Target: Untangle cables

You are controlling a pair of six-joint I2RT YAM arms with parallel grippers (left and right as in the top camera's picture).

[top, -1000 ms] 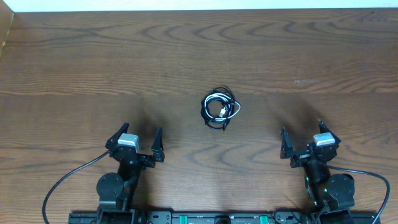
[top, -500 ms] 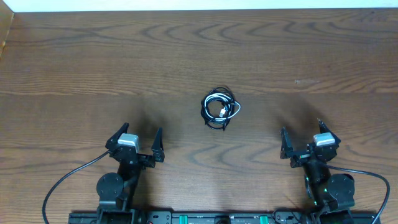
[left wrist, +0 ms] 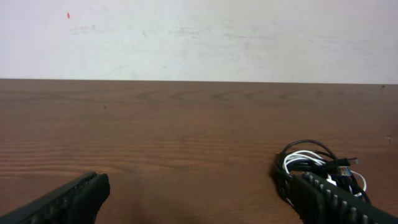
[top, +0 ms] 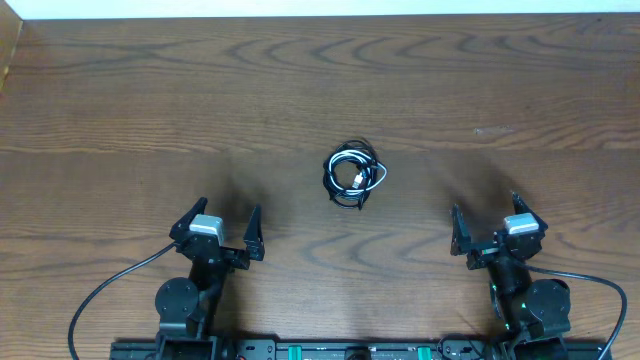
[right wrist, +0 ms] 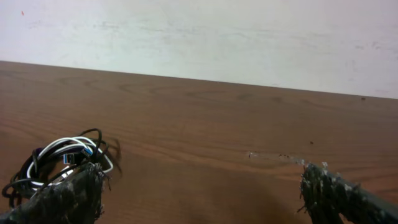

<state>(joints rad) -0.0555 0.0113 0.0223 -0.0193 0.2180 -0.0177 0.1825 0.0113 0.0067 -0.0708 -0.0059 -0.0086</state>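
Though my left gripper (top: 230,206) stands wide open and empty near the front edge of the table (top: 150,100), the cables (top: 354,176) lie ahead of it and to its right, about mid-table. They form one small, tight bundle: thin black loops coiled around a white cord, with small plug ends tucked among them. Further right, my right gripper (top: 485,203) is spread just as wide, holding nothing, apart from the bundle. Brown wood surrounds the bundle on every side. The table's left edge shows only at the far-left corner. Its far edge meets a white wall (left wrist: 199,37), and the right side runs out of view.
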